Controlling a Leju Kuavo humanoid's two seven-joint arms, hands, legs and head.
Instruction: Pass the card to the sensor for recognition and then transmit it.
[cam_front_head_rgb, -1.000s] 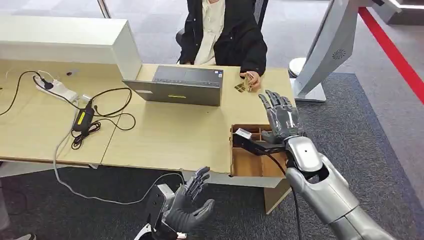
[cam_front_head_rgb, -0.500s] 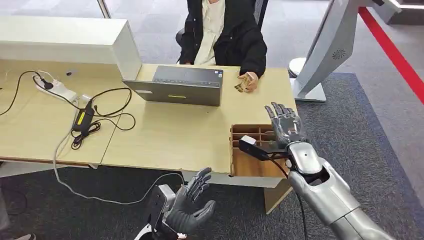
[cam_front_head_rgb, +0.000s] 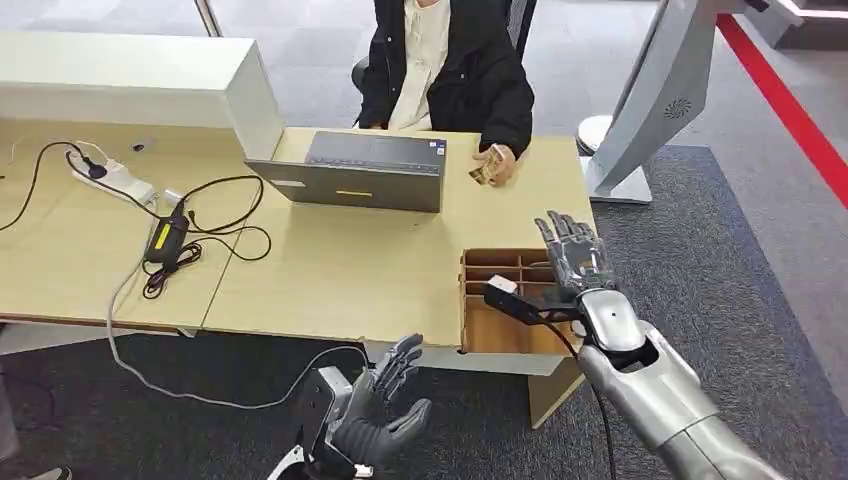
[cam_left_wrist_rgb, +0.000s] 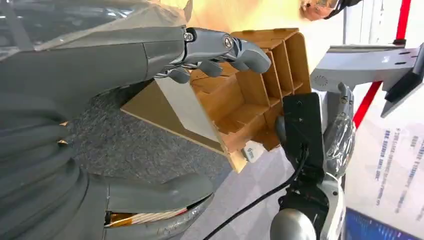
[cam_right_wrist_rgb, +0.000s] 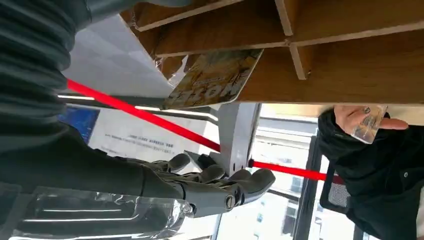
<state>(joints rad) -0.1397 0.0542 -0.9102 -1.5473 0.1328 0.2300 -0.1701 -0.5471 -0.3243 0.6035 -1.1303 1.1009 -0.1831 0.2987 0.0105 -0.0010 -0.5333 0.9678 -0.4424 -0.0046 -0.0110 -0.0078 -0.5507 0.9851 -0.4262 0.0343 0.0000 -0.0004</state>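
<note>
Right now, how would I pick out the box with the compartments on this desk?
Start at the long wooden desk and go to its near right corner. The brown divided box sits there beside the right hand, open-topped with partitions; the grey laptop farther back has none.

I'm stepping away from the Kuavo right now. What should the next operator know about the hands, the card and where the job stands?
Right hand: open, holds nothing, fingers spread, raised above the divided wooden box at the desk's near right corner.
Left hand: open, holds nothing, low in front of the desk edge.
Card: in the seated person's hand on the desk, right of the laptop. The right wrist view shows another printed card lying in a box compartment.
Done: a card has apparently been handed over; the sensor step can't be confirmed.
Left: confirm whether the boxed card needs the same cycle.
</note>
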